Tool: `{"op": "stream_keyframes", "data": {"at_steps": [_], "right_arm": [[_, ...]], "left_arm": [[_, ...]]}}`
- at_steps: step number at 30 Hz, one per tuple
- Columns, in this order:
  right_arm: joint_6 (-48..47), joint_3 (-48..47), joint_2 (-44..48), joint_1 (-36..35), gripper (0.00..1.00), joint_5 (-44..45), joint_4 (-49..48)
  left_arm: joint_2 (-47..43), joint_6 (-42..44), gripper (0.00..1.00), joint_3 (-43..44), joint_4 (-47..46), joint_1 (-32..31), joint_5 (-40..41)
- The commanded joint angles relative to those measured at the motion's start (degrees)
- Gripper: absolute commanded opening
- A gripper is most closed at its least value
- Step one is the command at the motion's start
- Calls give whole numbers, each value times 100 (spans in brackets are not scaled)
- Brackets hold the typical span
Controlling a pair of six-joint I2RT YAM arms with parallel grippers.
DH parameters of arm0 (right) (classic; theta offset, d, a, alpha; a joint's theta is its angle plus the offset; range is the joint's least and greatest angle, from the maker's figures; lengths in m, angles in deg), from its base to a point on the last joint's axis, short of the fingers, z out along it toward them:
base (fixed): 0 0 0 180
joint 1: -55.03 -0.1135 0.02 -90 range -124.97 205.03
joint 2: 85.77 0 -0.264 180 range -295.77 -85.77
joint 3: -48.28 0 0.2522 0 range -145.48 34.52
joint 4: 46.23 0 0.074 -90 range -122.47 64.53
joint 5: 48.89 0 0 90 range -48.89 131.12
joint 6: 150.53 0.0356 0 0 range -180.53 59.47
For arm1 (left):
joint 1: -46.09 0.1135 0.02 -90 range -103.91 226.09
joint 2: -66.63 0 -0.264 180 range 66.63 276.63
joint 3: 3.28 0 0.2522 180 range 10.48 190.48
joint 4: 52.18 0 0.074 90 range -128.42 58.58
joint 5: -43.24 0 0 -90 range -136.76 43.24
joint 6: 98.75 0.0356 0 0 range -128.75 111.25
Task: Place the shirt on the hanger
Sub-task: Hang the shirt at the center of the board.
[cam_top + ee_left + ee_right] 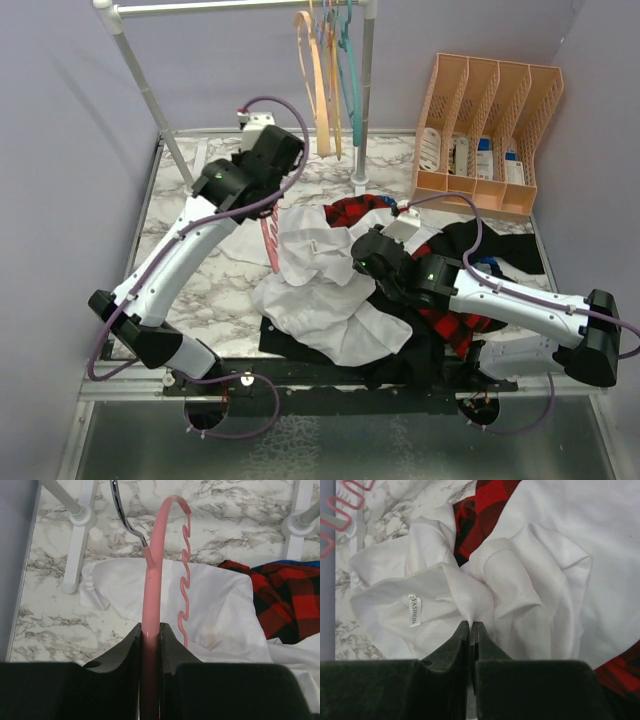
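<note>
The shirt (320,295) is lying crumpled on the worktop (200,285), from centre toward six o'clock, bunched against the plaid shirt (450,325) and the black garment (490,250). I am working the threading step. My right pincer (470,626) is clenched on a pinch of white fabric beside the collar label, its arm reaching in low from four o'clock. At ten o'clock of the heap, my left pincer (150,630) is grasping the hanger (151,580) by its pink bar, hook pointing toward twelve, the arm stretching forward with the wrist bending down. Next, I judge, the collar opening needs lifting so the hanger's wavy arm can slide inside.
</note>
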Motion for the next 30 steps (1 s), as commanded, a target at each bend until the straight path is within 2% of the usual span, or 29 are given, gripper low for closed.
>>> {"op": "stream_keyframes", "data": {"at_steps": [1, 6, 13, 19, 23, 30], "right_arm": [[-235, -471, -236, 10, 1, -206, -357], [-415, -717, -311, 11, 1, -405, -524], [-444, -784, -243, 14, 1, -764, -554], [-185, -397, -38, 12, 1, -749, -583], [234, -153, 81, 16, 1, -816, -624], [605, 272, 108, 9, 1, -1201, -1429]], "left_arm": [[-31, -71, 0, -704, -1094, -582, 1314], [331, -345, 0, -1059, -1516, -710, 2003], [995, -1104, 0, -814, -1575, -719, 2640], [1566, -1889, 0, -503, -1049, -799, 2506], [1630, -2064, 0, -786, -1045, -889, 2366], [1805, -2239, 0, -973, -1064, -945, 2022]]}}
